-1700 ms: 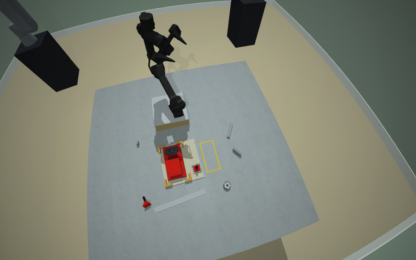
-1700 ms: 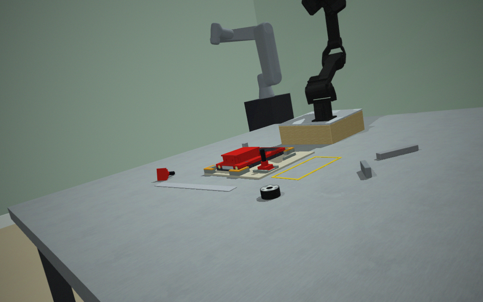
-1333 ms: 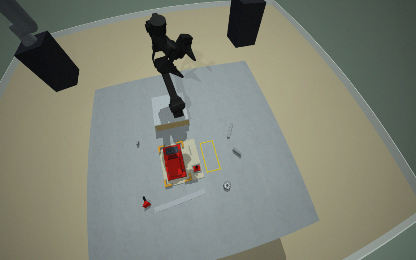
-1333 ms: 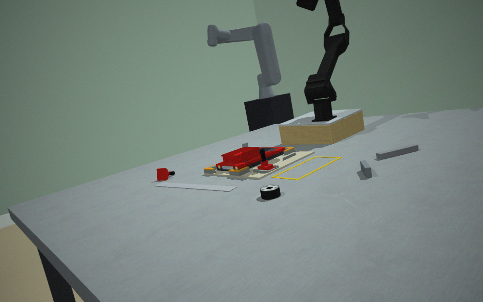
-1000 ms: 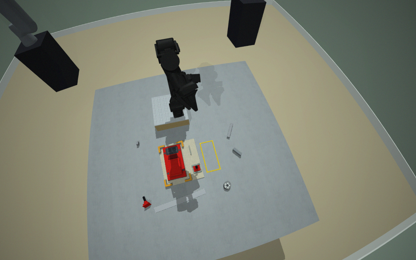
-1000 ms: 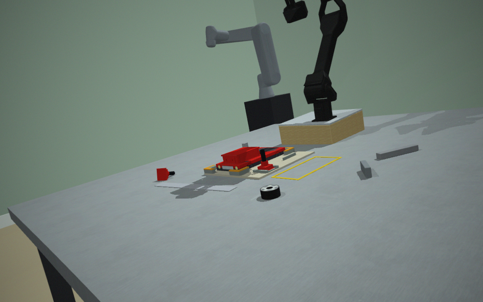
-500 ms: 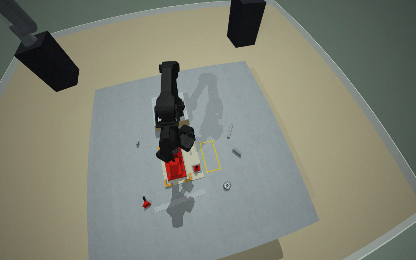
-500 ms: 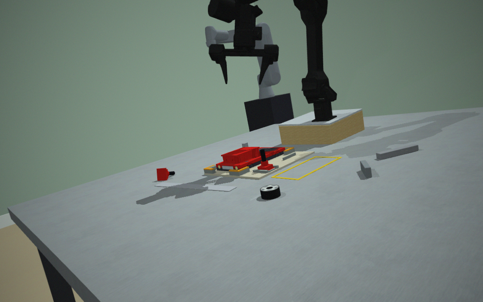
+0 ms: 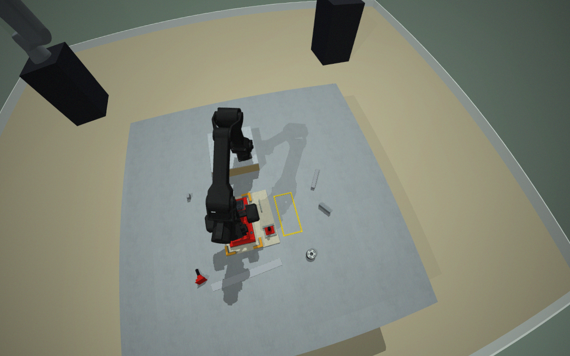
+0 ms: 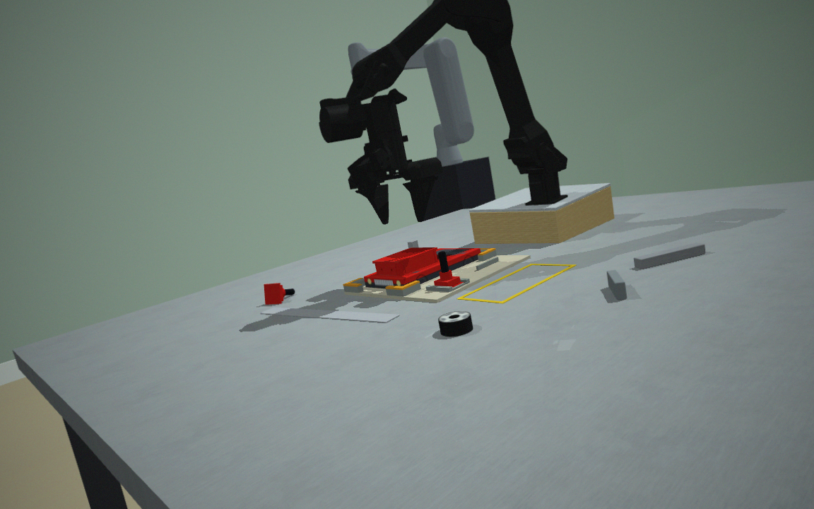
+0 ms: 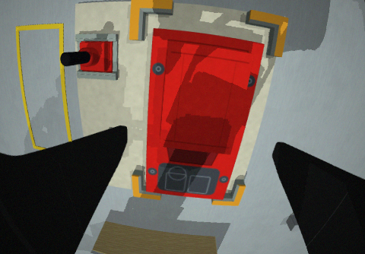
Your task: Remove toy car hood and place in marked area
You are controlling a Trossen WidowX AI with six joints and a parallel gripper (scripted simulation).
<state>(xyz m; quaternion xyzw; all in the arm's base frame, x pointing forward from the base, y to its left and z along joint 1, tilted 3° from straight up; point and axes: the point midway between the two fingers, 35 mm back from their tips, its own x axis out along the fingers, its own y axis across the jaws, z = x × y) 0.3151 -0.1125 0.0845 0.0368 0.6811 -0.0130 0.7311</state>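
Reading from the worktop's (image 10: 587, 392) left edge toward its right in the exterior view: a small red peg block (image 10: 274, 293) lies near the far-left edge, with a flat grey strip (image 10: 334, 314) just beside it. Next comes the cream board (image 10: 425, 293), and on it the red car (image 10: 419, 264), held between orange corner stops. The hood (image 11: 205, 67) is on the car, not yet lifted; in the wrist view it is the flat red panel at the far end from the dark windscreen. Above the car hangs the hand (image 10: 400, 203), fingers spread nearly as wide as they go, with nothing between them and touching nothing. A red post block (image 10: 446, 277) stands on the board's right side, and just beside the board lies the yellow zone (image 10: 516, 283). Nearer the front sits a black wheel (image 10: 455, 323); two grey bars (image 10: 668, 256) lie close together toward the right edge.

The hood looks like a thin, rigid plastic panel: probably light, stiff and smooth, so liable to slip or tilt if pinched off-centre. I would take it across its two long side edges, near the middle of its length, lifting straight up in case it is seated snugly. The post block stands between car and zone, so the carry needs height.
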